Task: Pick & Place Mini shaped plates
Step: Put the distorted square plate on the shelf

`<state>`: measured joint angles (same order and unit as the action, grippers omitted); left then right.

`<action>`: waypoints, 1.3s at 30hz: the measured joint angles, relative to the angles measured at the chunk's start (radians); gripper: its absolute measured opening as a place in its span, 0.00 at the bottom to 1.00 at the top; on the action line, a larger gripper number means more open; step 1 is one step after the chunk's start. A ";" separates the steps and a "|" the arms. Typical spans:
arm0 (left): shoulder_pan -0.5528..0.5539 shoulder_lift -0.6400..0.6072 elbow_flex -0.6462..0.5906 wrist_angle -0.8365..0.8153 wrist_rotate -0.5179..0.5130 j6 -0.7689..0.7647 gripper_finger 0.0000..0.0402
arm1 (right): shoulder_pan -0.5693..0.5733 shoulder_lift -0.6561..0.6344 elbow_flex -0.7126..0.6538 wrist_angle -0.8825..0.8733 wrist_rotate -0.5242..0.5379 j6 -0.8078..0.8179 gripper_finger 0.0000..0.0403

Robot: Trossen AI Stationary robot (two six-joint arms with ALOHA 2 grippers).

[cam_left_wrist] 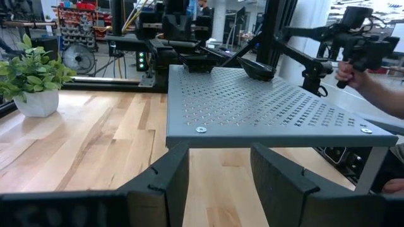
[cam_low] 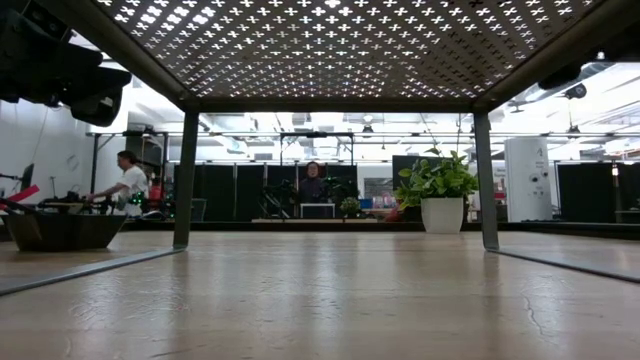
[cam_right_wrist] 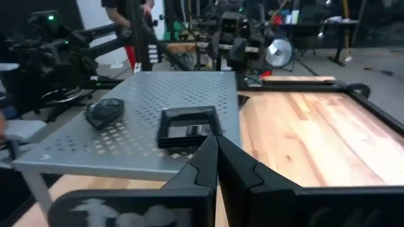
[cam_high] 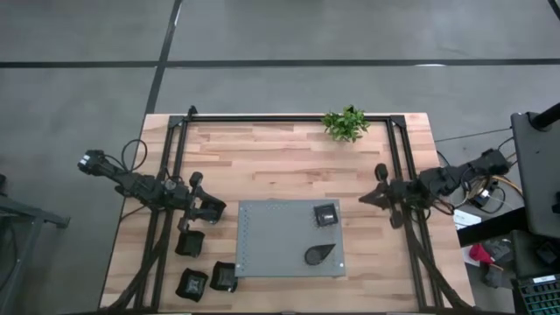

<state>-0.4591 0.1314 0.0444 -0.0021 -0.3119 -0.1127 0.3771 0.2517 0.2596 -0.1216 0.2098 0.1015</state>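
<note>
Parted left gripper [cam_left_wrist: 218, 183], empty, beside perforated mat [cam_high: 262, 241] for the next plate [cam_high: 190, 242]; right gripper [cam_right_wrist: 218, 165] closed, empty.

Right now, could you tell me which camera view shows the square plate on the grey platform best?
The right wrist view shows the square plate best: it lies close ahead, its raised rim clear. The high view shows it small, near the grey platform's far right corner. The left wrist view shows only a dark shape at the far edge; the low view misses it.
</note>
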 joint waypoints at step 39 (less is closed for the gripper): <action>0.000 0.002 0.000 -0.008 0.000 0.000 0.41 | -0.118 -0.223 -0.139 -0.167 -0.150 0.019 0.02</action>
<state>-0.4587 0.1333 0.0444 -0.0101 -0.3119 -0.1127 0.2588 0.0288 0.1204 -0.2888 0.0597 0.1200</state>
